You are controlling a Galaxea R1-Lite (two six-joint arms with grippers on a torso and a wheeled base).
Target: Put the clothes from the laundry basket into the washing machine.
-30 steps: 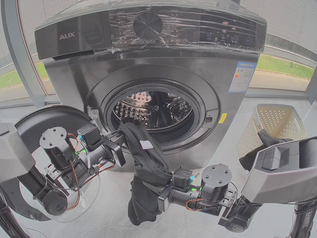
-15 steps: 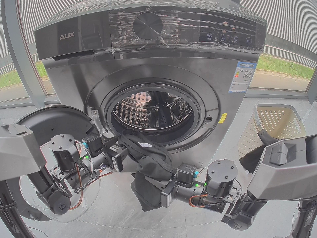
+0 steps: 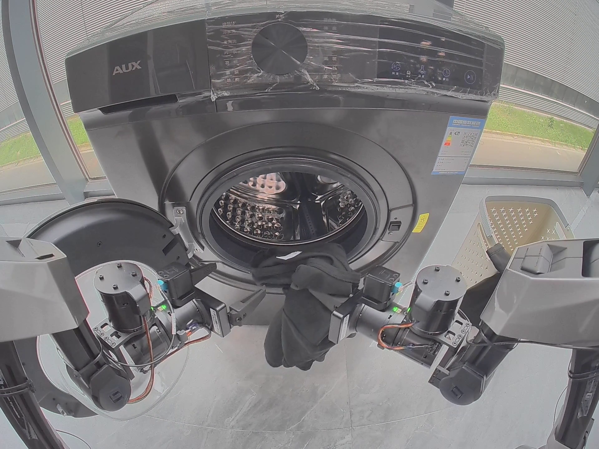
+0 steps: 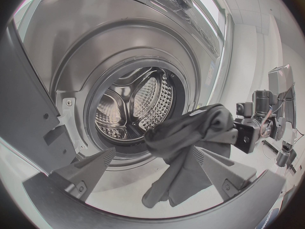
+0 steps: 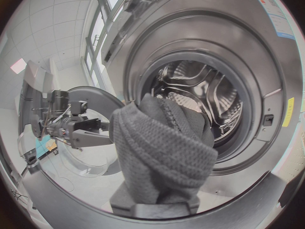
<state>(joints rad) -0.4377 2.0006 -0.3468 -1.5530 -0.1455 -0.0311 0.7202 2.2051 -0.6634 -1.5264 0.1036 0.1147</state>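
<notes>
- The garment (image 3: pixel 306 300), dark and bunched, lies across the lip of the drum (image 3: pixel 281 210) mouth at 6 o'clock. Its upper fold is just inside the opening, and the longer part hangs down the front of the washer (image 3: pixel 287 126) toward the floor (image 3: pixel 349 400).
- The right tool (image 3: pixel 329 312) comes in from the garment's 3 o'clock. It is clamped on a thick wad of the cloth, and the fabric wraps round and hides its fingers.
- The left tool (image 3: pixel 240 279) sits at the garment's 9 o'clock, spread wide and holding nothing, apart from the cloth.
- Step in hand, as I judge it: feeding the garment through the mouth.
- To do it well, carry the clamped wad up over the lip and deep toward the back of the drum before letting go. Released at the rim, the weight of the hanging tail would likely drag it all out.
- The free left tool could lift the tail from below and push it in. Keep cloth off the rubber seal so that the door (image 3: pixel 100 232) can close later.
- The door stands swung open at 8 o'clock of the mouth, clear of the path.
- The basket (image 3: pixel 530 226) stands at 3 o'clock of the washer, with more dark cloth (image 3: pixel 499 260) draped over its near rim.
- Count: one washer, one drum, one door, one basket, two tools.
- Two dark pieces of clothing can be seen, one held and one at the basket. I cannot tell whether more lie deeper in the basket.
</notes>
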